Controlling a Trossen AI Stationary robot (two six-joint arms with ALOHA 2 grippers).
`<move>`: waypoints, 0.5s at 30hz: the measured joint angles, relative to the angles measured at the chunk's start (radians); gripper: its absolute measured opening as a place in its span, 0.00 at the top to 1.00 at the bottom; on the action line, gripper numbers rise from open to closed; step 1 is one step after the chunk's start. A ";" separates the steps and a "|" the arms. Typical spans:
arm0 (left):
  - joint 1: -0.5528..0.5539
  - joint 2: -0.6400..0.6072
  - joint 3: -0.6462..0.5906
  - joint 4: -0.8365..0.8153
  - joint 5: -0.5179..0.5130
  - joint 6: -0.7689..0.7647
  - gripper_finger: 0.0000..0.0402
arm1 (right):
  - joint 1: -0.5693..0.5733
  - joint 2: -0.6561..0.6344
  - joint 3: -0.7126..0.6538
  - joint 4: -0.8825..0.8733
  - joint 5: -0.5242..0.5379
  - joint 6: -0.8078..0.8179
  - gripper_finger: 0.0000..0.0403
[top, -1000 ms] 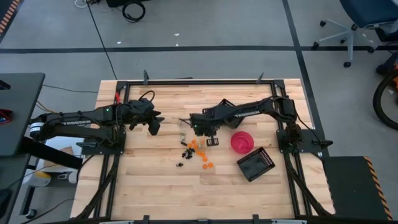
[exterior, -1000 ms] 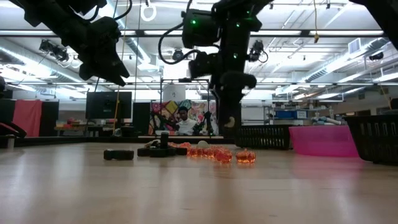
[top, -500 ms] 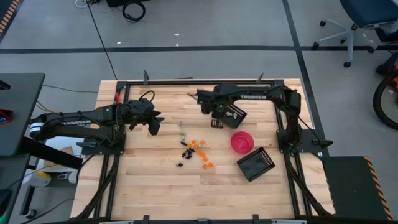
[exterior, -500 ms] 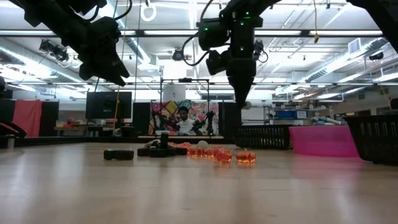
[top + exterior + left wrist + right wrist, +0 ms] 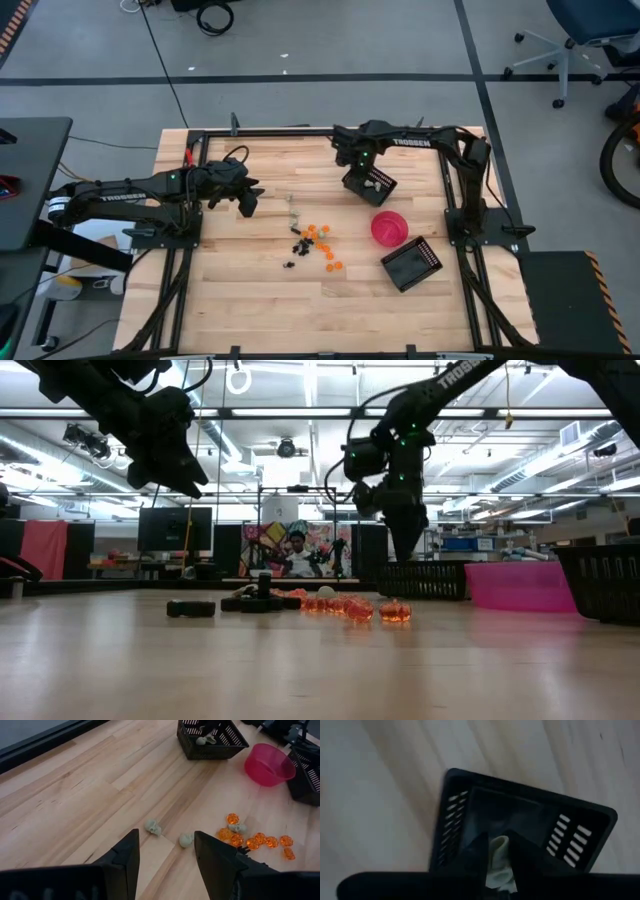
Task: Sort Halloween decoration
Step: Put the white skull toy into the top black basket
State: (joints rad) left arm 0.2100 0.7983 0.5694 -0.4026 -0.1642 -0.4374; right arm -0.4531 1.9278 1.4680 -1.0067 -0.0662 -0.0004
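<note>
We see the right gripper (image 5: 366, 178) poised above the far black slatted basket (image 5: 384, 189), fingers pinched on a pale skull trinket (image 5: 498, 861) over the basket's open mouth. Another pale piece (image 5: 201, 740) lies inside that basket. The left gripper (image 5: 165, 851) hovers with its fingers spread apart and nothing between them, above two pale skulls (image 5: 153, 826) lying on bare wood. Mid-table sits the orange cluster (image 5: 322, 238) with black trinkets (image 5: 298, 246) beside it, well apart from the pink bowl (image 5: 389, 228) and the second basket (image 5: 411, 265). We have open board all around the heap. From table height, the black pieces are easy to make out.
</note>
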 joint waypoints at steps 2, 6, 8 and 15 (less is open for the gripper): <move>0.000 0.000 0.000 0.000 0.000 0.000 0.60 | -0.007 0.000 -0.011 0.022 -0.009 -0.003 0.76; 0.000 0.000 0.000 0.000 0.000 0.000 0.60 | -0.014 0.000 -0.016 0.038 -0.033 -0.015 0.71; 0.000 0.000 0.000 0.000 0.000 0.001 0.60 | -0.016 0.000 -0.016 0.030 -0.044 -0.018 0.68; 0.000 0.000 0.000 0.000 0.000 0.004 0.60 | 0.004 -0.005 0.035 -0.059 -0.065 -0.025 0.63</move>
State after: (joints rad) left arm 0.2100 0.7982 0.5694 -0.4026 -0.1642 -0.4338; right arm -0.4488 1.9224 1.5032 -1.0656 -0.1315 -0.0255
